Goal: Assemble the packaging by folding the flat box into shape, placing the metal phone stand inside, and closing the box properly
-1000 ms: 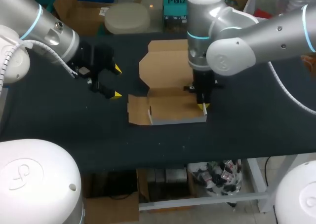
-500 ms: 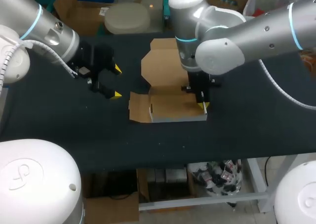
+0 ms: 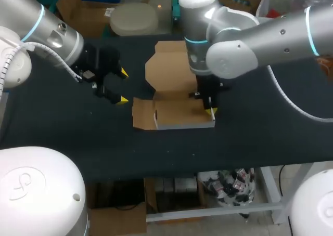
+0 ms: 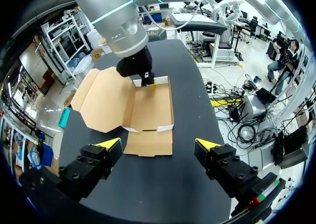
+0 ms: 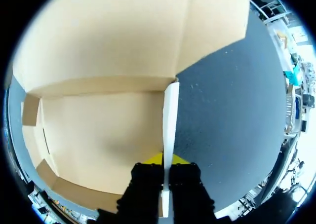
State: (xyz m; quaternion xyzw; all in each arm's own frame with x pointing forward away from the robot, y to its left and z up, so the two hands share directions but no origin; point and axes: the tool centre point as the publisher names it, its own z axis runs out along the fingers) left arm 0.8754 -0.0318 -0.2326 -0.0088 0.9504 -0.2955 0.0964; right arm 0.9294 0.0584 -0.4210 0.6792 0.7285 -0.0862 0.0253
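The right gripper [image 3: 210, 110] pinched the box's [image 3: 177, 114] raised side wall [image 5: 170, 120], apparently to steady it for folding; the left gripper [image 3: 123, 86] hung open-fingered beside the box.

This looks like a robotics lab. A silver-grey left robot arm [image 3: 49, 36] and a matching right arm [image 3: 270, 38] flank a black matte surface [image 3: 250, 137].

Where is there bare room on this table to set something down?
The table is bare along its near edge in front of the box, and right of the box beyond the right end effector. It is crowded between the box's left flap and the left end effector, and at the wall the right one grips.
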